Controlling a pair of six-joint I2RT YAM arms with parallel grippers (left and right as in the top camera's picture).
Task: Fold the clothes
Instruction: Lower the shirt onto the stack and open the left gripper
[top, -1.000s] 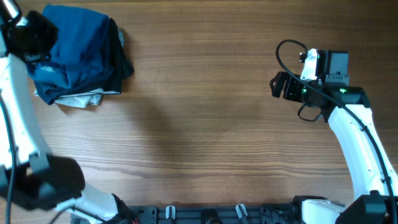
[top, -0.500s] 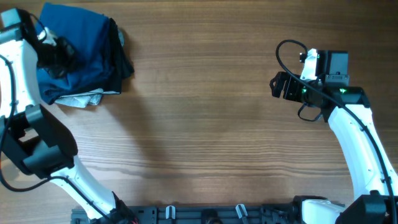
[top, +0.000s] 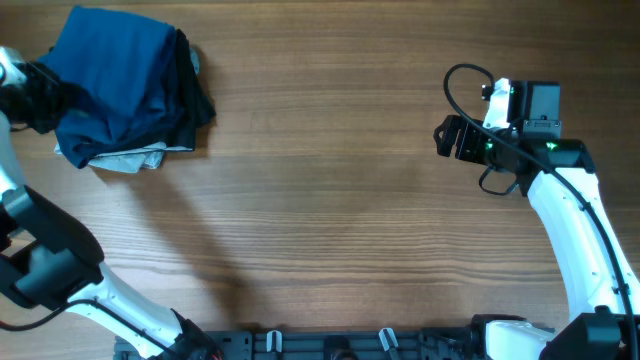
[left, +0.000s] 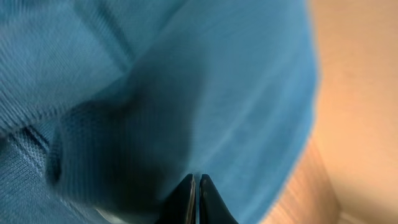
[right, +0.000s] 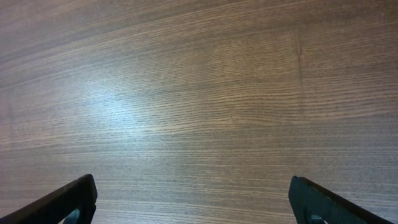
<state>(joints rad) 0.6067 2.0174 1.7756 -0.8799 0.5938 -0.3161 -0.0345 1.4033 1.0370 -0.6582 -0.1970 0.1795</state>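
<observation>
- Overhead: shirt (top: 118, 75) is a bunched blue heap at the far left corner of the table (top: 330, 210), on top of a black garment (top: 197, 98).
- Left pincer (top: 42, 88) sits at the heap's outer edge, so the shirt lies straight ahead of its tips, toward the table's middle, touching or as good as.
- Left wrist view: fingers pressed together and blue knit fills the frame just past the tips (no fabric shows between them, so I can't tell if a fold is caught).
- Heap has no clear long axis. It is slightly longer front-to-back than across, and the collar can't be found.
- Left arm runs up the left edge with the wrist turned in at the heap.
- Right pincer (top: 452, 138) is spread wide over bare wood and empty, with the shirt well apart on its left.
- Judgement: the left arm is far nearer, so the pull-out is its move.
</observation>
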